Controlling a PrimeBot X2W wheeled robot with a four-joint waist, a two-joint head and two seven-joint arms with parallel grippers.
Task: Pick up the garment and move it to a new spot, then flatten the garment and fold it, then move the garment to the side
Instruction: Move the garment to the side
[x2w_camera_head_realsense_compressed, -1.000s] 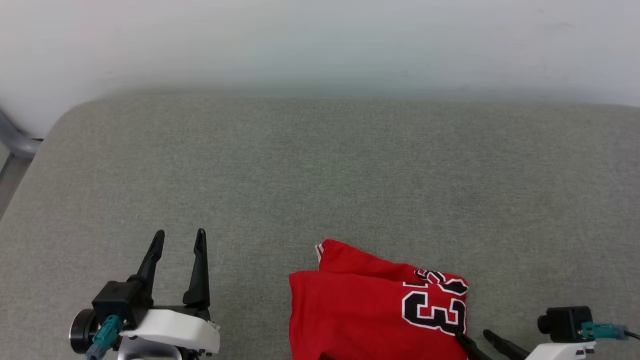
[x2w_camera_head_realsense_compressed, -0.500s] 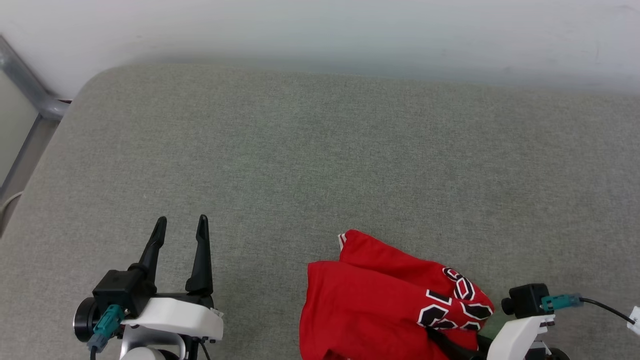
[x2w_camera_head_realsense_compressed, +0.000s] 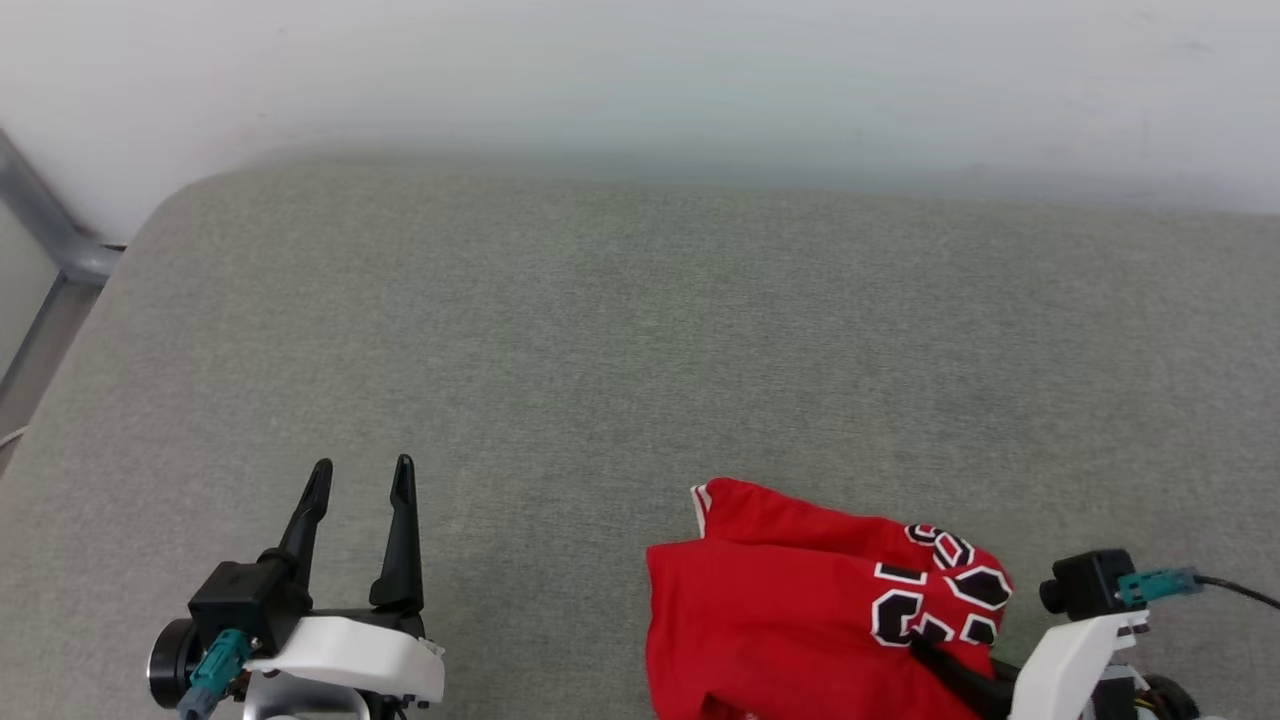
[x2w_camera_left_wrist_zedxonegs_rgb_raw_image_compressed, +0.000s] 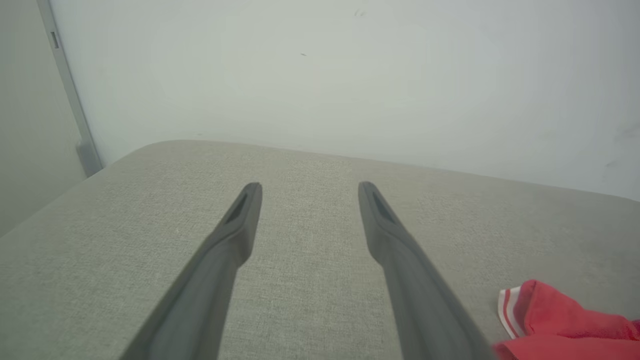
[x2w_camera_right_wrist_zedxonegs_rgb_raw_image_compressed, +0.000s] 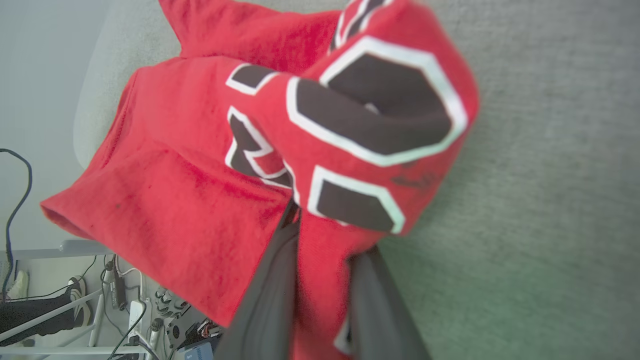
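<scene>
A wide grey fabric-covered surface (x2w_camera_head_realsense_compressed: 600, 350) stands against a pale wall (x2w_camera_head_realsense_compressed: 640, 80). The garment (x2w_camera_head_realsense_compressed: 790, 620), a red jersey with black, white-edged numerals, lies bunched at about five o'clock in the head view, at the near edge of the surface. A bit of its red-and-white striped trim shows at the far left corner.

The right hand (x2w_camera_head_realsense_compressed: 925, 650) reaches in from four o'clock. Its dark fingers are drawn close together and pinch a fold of red cloth just below the numerals. In the right wrist view, cloth sits between the fingers and the numerals bulge above them at twelve to one o'clock.

The left hand (x2w_camera_head_realsense_compressed: 362, 463) is at seven o'clock, well apart from the garment, with its fingers spread wide, nothing between them, and pointing toward twelve. In the left wrist view, a corner of the garment shows at four o'clock. A grey metal post (x2w_camera_head_realsense_compressed: 50, 250) stands at nine o'clock in the head view.
</scene>
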